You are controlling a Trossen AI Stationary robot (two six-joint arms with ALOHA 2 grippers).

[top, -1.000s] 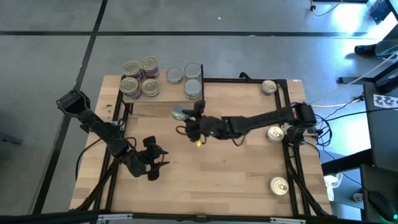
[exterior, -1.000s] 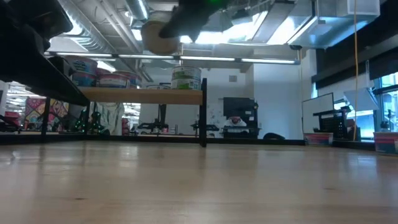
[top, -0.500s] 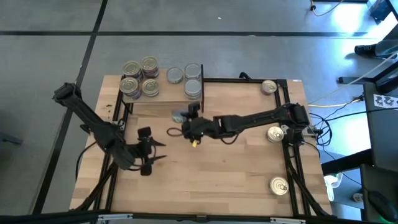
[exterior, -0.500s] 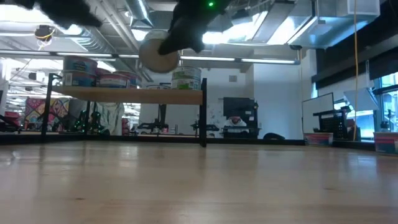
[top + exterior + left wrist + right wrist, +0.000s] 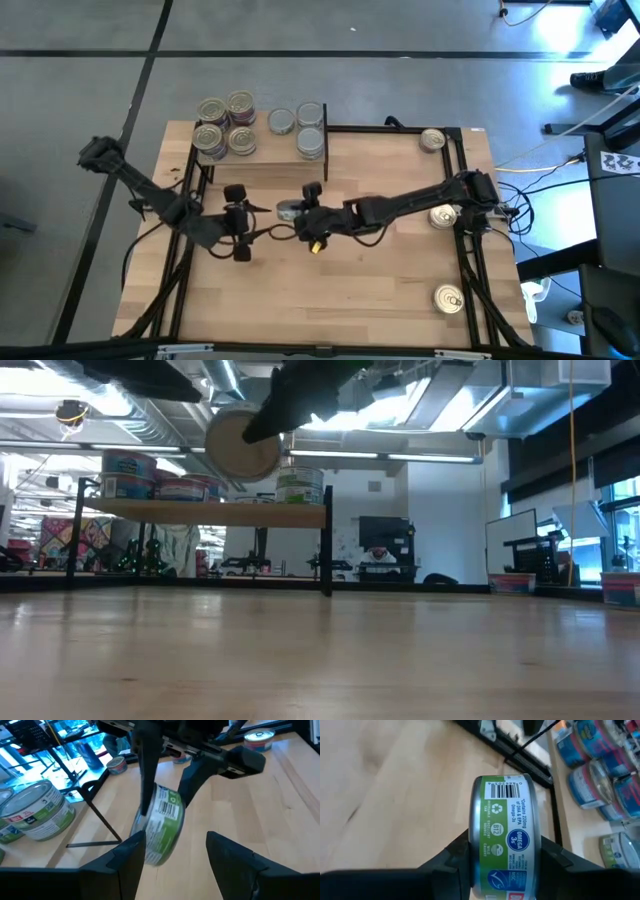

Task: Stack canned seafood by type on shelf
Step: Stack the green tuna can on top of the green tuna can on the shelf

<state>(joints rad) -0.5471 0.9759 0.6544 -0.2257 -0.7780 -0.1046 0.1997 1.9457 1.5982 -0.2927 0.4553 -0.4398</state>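
Observation:
A short round tin with a green label [image 5: 505,835] hangs in the air above the middle of the table, and my right gripper [image 5: 303,208] is shut on it. In the low view the tin [image 5: 243,445] shows a round end, higher than the shelf's plank [image 5: 230,512]. My left gripper [image 5: 250,220] is open, just to the tin's left, pointing at it. In the left wrist view its fingers [image 5: 131,857] frame the tin [image 5: 161,825] without touching it. Several tins [image 5: 225,125] stand in stacks on the shelf [image 5: 260,160] at the far left. My right gripper pinches the tin between its two fingers, one finger [image 5: 457,855] on each flat end, with the label band [image 5: 506,805] facing the wrist camera. The fingers come from the table's right, slanting a little downward. The tin stands on edge, lifted clear of table and shelf.
Three loose tins lie along the table's right side [image 5: 432,140], [image 5: 444,214], [image 5: 449,297]. The shelf's black corner post [image 5: 327,550] stands just beyond the held tin. Bare wood spreads across the table's middle and near part.
My left gripper has risen from near the table's front left, rolled, and swung toward the held tin. My right gripper has carried the tin toward the table's near edge and a little down; the tin stays on edge and clear.

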